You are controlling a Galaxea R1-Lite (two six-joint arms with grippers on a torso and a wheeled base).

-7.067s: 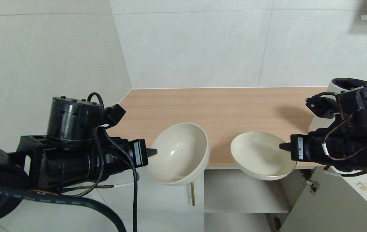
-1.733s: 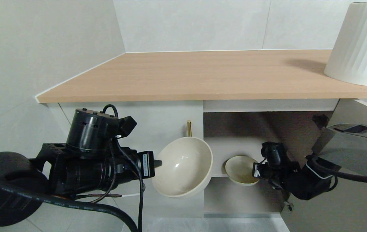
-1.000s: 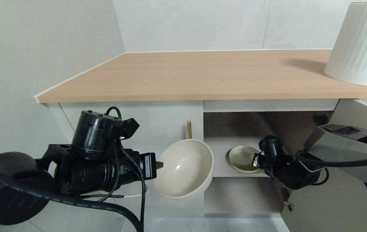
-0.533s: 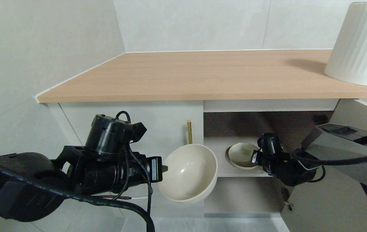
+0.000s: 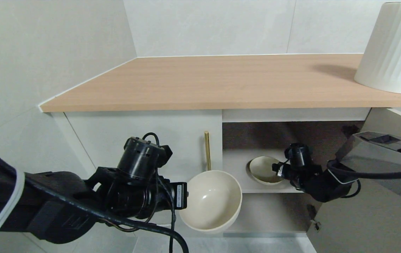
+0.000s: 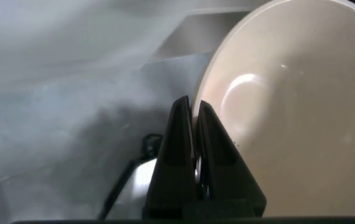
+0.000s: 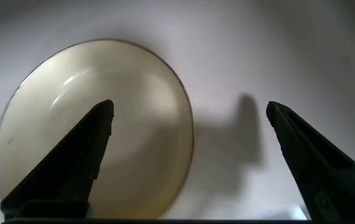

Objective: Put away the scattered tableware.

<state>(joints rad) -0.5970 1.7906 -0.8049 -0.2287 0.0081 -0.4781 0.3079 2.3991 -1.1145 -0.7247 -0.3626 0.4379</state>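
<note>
Now that the right gripper [image 5: 277, 169] has let go, the small bowl [image 5: 262, 170] sits on the cabinet shelf [image 5: 235, 163], put away. The left gripper [image 5: 185, 195], its fingers pinching the large bowl [image 5: 211, 202] by the rim, has dropped toward the opening. The right wrist view settles what the head view leaves unclear: the right fingers [image 7: 78, 162] are spread wide.

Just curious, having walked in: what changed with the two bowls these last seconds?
The right gripper set the shallow bowl on the cabinet shelf and opened, letting go. The left gripper, holding the deep bowl by its rim, sank and shifted right. The white container stayed put.
</note>
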